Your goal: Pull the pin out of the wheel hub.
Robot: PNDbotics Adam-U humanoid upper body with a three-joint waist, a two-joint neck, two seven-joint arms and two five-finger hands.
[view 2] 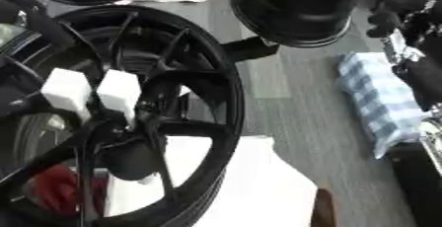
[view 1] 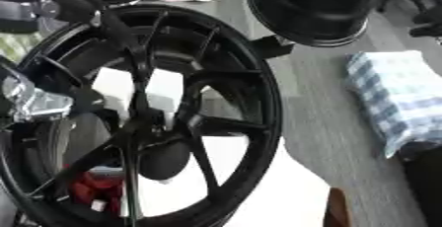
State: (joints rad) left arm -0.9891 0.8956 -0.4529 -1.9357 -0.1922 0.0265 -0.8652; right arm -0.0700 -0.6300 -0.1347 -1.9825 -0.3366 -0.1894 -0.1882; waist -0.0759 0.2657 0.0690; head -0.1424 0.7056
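1. A black multi-spoke wheel hub (view 1: 164, 117) fills the left and centre of both views, standing tilted on its rim with its spokes meeting at a dark rounded centre cap (view 1: 162, 159).
2. The pin itself cannot be made out among the spokes (two white blocks (view 2: 91, 93) show between them in the right eye view, and something red (view 1: 95, 189) lies behind the lower spokes).
3. The left hand (view 1: 73, 1) comes in at the upper left and lies over the hub's upper rim; whether its fingers are closed around anything cannot be told.
4. The right hand (view 2: 397, 21) shows at the upper right edge of the right eye view, well apart from the hub; its finger state cannot be told either.
5. A second black wheel (view 1: 324, 6) stands at the top centre on the grey floor (view 1: 319, 122).
6. A blue-and-white checked cloth (view 1: 397, 97) lies at the right, near the right arm.
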